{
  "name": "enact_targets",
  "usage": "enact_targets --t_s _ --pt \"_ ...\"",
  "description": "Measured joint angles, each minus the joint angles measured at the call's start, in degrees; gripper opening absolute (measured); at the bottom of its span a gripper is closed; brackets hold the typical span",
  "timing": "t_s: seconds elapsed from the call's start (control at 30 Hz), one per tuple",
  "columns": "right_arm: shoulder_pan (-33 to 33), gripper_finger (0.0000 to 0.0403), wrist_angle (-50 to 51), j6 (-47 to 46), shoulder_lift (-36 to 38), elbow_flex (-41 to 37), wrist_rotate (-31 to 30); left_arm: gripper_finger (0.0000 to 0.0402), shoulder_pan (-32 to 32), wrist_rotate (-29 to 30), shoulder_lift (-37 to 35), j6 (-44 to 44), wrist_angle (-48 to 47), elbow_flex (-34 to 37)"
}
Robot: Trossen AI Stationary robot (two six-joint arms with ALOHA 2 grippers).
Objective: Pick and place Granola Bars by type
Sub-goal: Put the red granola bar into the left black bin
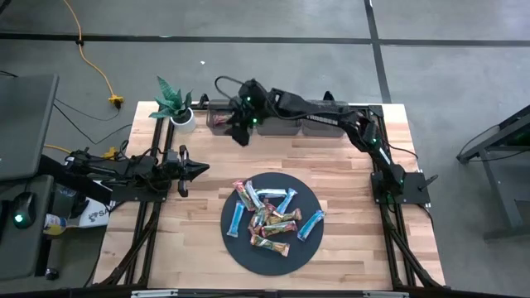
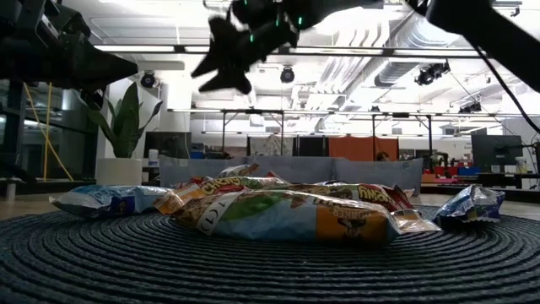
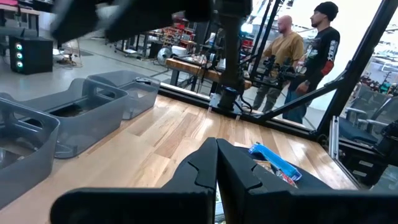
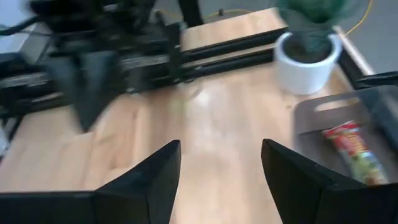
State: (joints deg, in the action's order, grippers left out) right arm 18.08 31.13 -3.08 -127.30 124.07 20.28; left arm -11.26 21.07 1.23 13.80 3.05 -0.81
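Even, fairly dim light falls on the table (image 1: 199, 215) from above, with soft, faint shadows. At table height, bright ceiling lights glare behind silhouetted arms. The right wrist view is motion-blurred: the plant pot (image 4: 308, 59) and a bar (image 4: 351, 152) smear. In the left wrist view, near fingers (image 3: 205, 180) are dark and soft

two matte black jointed arms with small green lights; wedge-shaped black fingers.
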Motion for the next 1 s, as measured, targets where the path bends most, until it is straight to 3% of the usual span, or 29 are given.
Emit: enact_targets --t_s 0.37,0.53,0.77,1.0 --pt "-12.71 0.0209 5.64 -19.23 2.01 0.02 1.99 0.0001 0.0 -0.01 0.02 0.0 0.01 0.0" --pt "-16.87 0.0209 6.51 -23.45 1.09 -0.11 -8.69 0.0001 0.01 -0.01 0.02 0.0 0.02 -0.01" --pt "-18.91 0.0209 11.96 -37.33 -0.97 -0.07 -22.27 0.0001 0.0 -0.01 0.02 0.0 0.03 -0.01" --pt "-20.4 0.0209 16.95 -42.97 -4.5 -0.1 -26.64 0.0001 -0.01 0.05 0.14 0.0 0.1 -0.01"
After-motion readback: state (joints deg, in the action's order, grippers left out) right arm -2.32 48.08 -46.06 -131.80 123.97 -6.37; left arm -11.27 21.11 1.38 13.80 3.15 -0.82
